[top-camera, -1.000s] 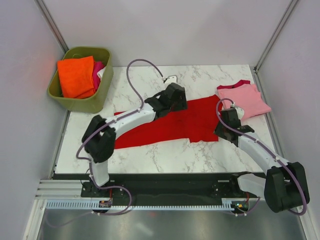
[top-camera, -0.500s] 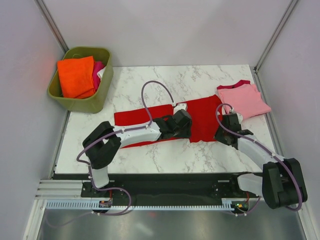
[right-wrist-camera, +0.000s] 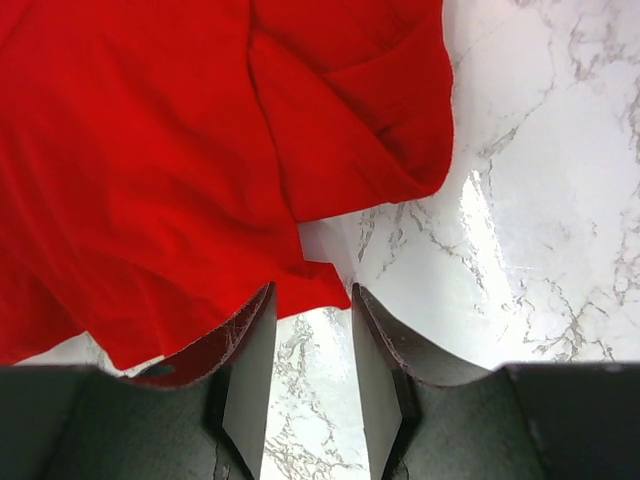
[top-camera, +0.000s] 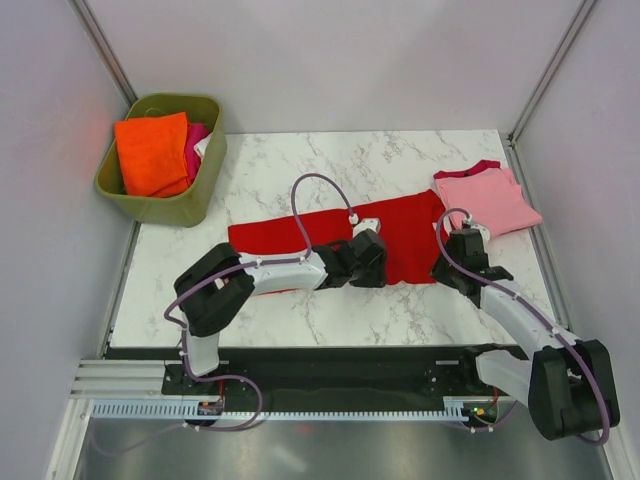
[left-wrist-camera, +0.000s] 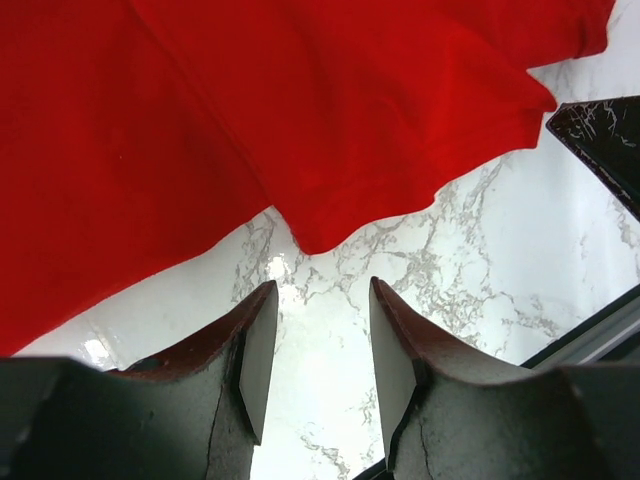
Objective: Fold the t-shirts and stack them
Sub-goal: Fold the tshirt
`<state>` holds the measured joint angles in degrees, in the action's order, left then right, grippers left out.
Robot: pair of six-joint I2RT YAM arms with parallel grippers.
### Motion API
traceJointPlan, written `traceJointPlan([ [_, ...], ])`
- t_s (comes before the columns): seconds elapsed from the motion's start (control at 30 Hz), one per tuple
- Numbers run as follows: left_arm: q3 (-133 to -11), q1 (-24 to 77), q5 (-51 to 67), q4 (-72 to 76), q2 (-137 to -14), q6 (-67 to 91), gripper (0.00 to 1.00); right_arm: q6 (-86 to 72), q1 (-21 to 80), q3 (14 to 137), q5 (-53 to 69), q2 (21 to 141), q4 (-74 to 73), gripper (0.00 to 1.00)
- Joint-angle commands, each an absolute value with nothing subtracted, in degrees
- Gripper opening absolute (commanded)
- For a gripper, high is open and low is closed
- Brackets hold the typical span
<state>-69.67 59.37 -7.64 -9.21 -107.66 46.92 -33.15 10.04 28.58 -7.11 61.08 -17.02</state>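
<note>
Bright red short-sleeved cloth t-shirt [top-camera: 405,240]: where does it lie? (DESK)

It lies as a long band on the white marbled table [top-camera: 400,160], with a flap of cloth doubled over at its right end. (PHOTOGRAPHER)

And the second one? (DESK)

The light pink cloth t-shirt with dark pink trim [top-camera: 487,200] lies flat just beside the red shirt's far right corner. An olive-green plastic tub [top-camera: 205,170] holding an orange folded cloth [top-camera: 152,152] stands well apart, off the red shirt's far left corner. (PHOTOGRAPHER)

The arms? (DESK)

The left claw [left-wrist-camera: 322,285] hangs at the red shirt's near hem, over bare marble just off the cloth, with its jaws moderately parted and nothing between them. The right claw [right-wrist-camera: 312,290] hangs at the red shirt's near right corner. Its gap is narrower and it grips nothing, while the cloth's edge lies just ahead of one fingertip. (PHOTOGRAPHER)
</note>
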Motion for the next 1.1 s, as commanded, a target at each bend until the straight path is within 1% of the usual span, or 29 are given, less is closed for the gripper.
traceJointPlan([
  [0.0,-68.9,60.0,-7.0,-7.0,-108.2,49.4,0.49,-32.4,9.8,28.3,-5.7,62.8,-14.7,0.43],
  [0.3,-70.7,60.3,-7.4,-7.3,-110.6,49.7,0.47,-31.9,9.8,27.4,-5.9,67.4,-11.7,0.38],
  [0.53,-71.9,60.4,-6.9,-7.6,-112.6,50.5,0.45,-32.6,9.8,26.5,-6.1,67.5,-11.3,0.34],
  [0.63,-72.1,60.5,-7.0,-7.6,-113.2,51.1,0.43,-32.6,9.8,26.5,-6.1,67.9,-11.1,0.26],
  [0.67,-72.2,60.5,-7.3,-7.6,-113.6,51.1,0.41,-32.6,9.8,26.6,-6.0,68.1,-11.1,0.19],
  [0.73,-72.2,60.5,-8.6,-7.6,-113.6,51.4,0.39,-32.6,9.8,26.7,-5.7,68.2,-11.1,0.17],
  [0.77,-72.1,60.5,-9.0,-7.6,-113.7,51.6,0.38,-32.6,9.8,26.6,-5.6,68.1,-11.2,0.12],
  [0.93,-72.4,60.5,-11.4,-7.6,-114.0,52.6,0.37,-32.8,9.8,26.4,-4.8,66.3,-11.7,0.03],
  [1.07,-72.8,60.5,-13.0,-7.6,-114.4,54.6,0.37,-33.0,9.8,26.4,-4.0,65.1,-12.3,0.02],
])
